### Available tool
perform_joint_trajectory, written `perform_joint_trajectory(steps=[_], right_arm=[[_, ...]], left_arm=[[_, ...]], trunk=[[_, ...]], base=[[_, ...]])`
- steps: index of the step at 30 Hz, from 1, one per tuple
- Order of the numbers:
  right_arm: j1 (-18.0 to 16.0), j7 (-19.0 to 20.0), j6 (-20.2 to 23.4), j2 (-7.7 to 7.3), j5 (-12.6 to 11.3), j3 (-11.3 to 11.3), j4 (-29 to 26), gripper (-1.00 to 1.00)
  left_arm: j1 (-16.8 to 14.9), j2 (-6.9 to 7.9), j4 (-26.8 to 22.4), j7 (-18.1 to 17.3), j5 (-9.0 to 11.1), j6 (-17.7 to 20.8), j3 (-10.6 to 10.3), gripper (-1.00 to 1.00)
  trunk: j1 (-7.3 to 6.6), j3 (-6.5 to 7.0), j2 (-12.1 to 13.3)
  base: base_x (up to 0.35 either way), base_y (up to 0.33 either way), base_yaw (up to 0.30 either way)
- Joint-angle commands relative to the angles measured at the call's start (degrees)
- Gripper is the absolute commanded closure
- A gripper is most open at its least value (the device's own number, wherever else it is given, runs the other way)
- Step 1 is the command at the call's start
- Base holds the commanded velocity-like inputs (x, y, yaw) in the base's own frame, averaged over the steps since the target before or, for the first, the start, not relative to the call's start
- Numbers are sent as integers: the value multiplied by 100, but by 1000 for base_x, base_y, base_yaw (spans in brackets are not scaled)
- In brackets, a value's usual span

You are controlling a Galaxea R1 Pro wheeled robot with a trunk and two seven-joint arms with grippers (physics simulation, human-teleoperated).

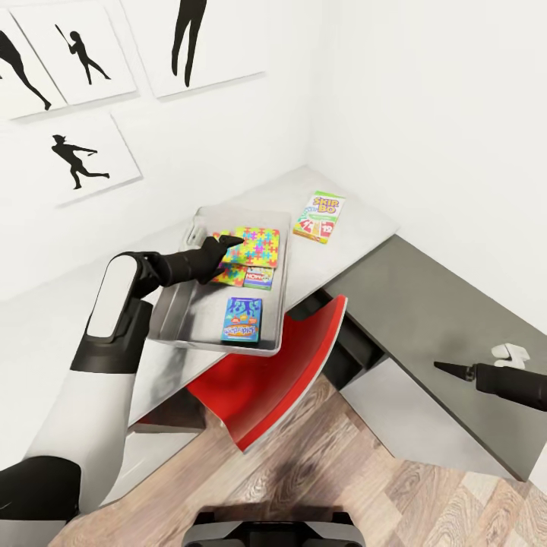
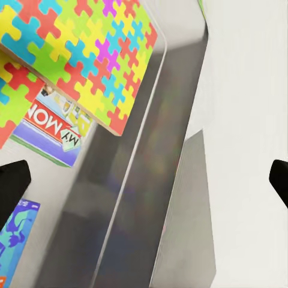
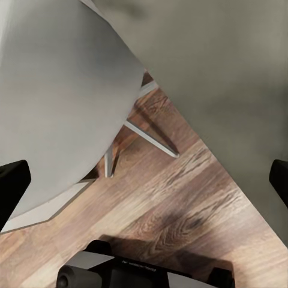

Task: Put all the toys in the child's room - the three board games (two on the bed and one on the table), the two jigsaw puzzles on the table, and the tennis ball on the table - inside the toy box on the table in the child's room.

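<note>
On the wall at the left hang black silhouette pictures (image 1: 76, 156). Below them the left pincer (image 1: 228, 241) hangs over the grey toy box (image 1: 199, 228) on the pale desk (image 1: 45, 319); in the left wrist view its fingertips (image 2: 13, 187) stand wide apart with nothing between them. Inside the box lie a jigsaw puzzle (image 1: 254, 245) — bright yellow, blue, pink and green — partly covering a second one (image 1: 230, 275), plus a game box with red lettering (image 1: 259, 277) and a blue game box (image 1: 242, 319) nearer the robot. A red chair (image 1: 266, 372) is tucked under the desk. Just beyond the toy box's far right corner, a Skip-Bo board game (image 1: 320, 216) lies flat on the desk. Further right, the right pincer (image 1: 450, 368) hovers over the dark desk section (image 1: 425, 304) — fingertips wide in the right wrist view, empty — above the wood floor (image 3: 180, 204).
</note>
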Motion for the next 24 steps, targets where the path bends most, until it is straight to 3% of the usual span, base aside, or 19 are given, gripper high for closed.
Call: perform_joint_trajectory(steps=[1, 18, 24], right_arm=[[-5, 38, 21, -1, 25, -5, -1, -100], [52, 38, 7, -4, 21, -13, -5, -100], [55, 41, 9, -6, 18, -17, -8, -100]], left_arm=[[-12, -5, -43, 58, 60, 7, 0, -100], [-73, -9, -670, 60, 85, 65, -30, -100], [-173, 1, -962, 111, 88, 192, -41, -100]], trunk=[[3, -8, -10], [3, -8, -10], [3, -8, -10]], base=[[-3, 0, 0], [-1, 0, -1], [0, 0, -117]])
